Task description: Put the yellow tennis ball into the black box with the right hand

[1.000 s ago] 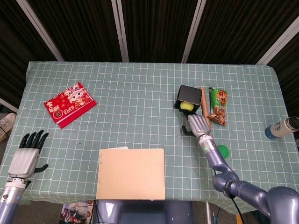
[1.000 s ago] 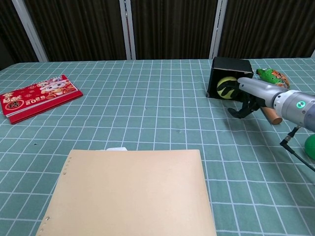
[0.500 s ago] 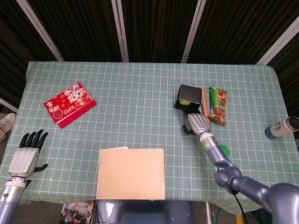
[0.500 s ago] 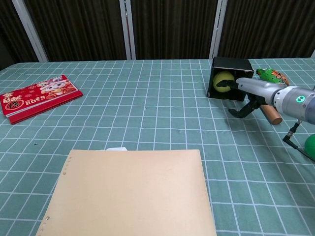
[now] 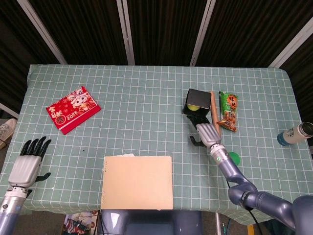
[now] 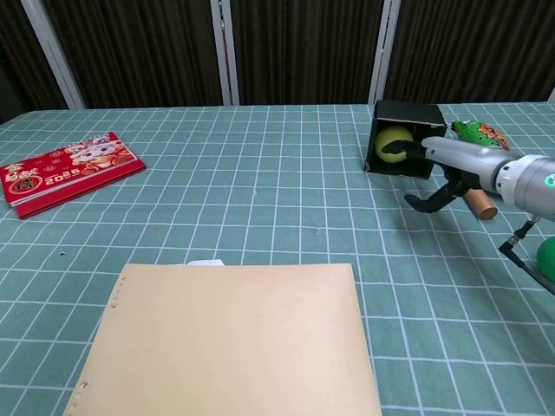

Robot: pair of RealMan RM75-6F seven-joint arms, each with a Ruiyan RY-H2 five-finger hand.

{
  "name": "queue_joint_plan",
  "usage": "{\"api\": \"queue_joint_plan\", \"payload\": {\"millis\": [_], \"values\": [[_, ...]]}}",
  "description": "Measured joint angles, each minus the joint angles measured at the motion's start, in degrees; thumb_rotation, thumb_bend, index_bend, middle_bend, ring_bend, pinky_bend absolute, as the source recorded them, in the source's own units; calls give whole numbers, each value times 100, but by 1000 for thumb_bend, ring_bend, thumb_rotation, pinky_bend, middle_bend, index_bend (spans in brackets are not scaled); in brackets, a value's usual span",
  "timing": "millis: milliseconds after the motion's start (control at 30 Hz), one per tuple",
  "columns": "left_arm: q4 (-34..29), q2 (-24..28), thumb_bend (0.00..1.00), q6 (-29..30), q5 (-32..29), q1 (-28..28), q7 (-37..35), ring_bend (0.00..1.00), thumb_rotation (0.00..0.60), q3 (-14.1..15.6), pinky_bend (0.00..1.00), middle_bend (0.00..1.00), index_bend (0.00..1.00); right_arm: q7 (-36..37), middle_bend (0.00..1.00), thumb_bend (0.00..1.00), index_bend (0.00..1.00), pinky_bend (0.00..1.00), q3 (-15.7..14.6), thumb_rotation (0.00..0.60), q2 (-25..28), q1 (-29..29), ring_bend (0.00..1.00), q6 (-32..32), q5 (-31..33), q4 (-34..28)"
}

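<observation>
The yellow tennis ball (image 5: 193,108) (image 6: 393,143) lies inside the black box (image 5: 196,98) (image 6: 406,114), which rests on its side with the opening facing me. My right hand (image 5: 206,132) (image 6: 453,165) hovers just in front of the box mouth, fingers spread and holding nothing; its fingertips reach toward the ball. My left hand (image 5: 27,163) hovers at the table's near left corner, fingers apart and empty; the chest view does not show it.
A wooden stick (image 5: 214,110) and a green snack bag (image 5: 228,111) lie right of the box. A green ball (image 5: 234,158) sits by my right forearm. A tan notebook (image 5: 137,182) lies front centre, a red booklet (image 5: 73,108) far left, a bottle (image 5: 295,133) far right.
The ball went from the box mouth deeper into the box, and my right hand has drawn back a little toward me with its fingers off the ball. The left hand stayed still.
</observation>
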Motion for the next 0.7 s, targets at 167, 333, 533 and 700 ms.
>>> {"api": "queue_joint_plan", "payload": {"millis": [167,333,533,700], "values": [[-93,108,66,165,196,65,-105,0,600,66,0,0,0,-235,0,526,0,0,-284,600,542,-432,0,624,-260,-1158],[-176,253,66,458,475,177,-333,0,600,136,0,0,0,-514,0,526,0,0,-739,600,1200,-1072,0,1640,-819,-2159],[-325,497,66,747,654,339,-610,0,600,209,0,0,0,-881,0,404,0,0,-1248,600,1752,-2044,0,3224,-1514,-2501],[-352,589,66,827,833,393,-822,0,600,267,0,0,0,-1618,0,360,0,0,-1629,600,2038,-2897,0,4092,-1662,-2470]]}}
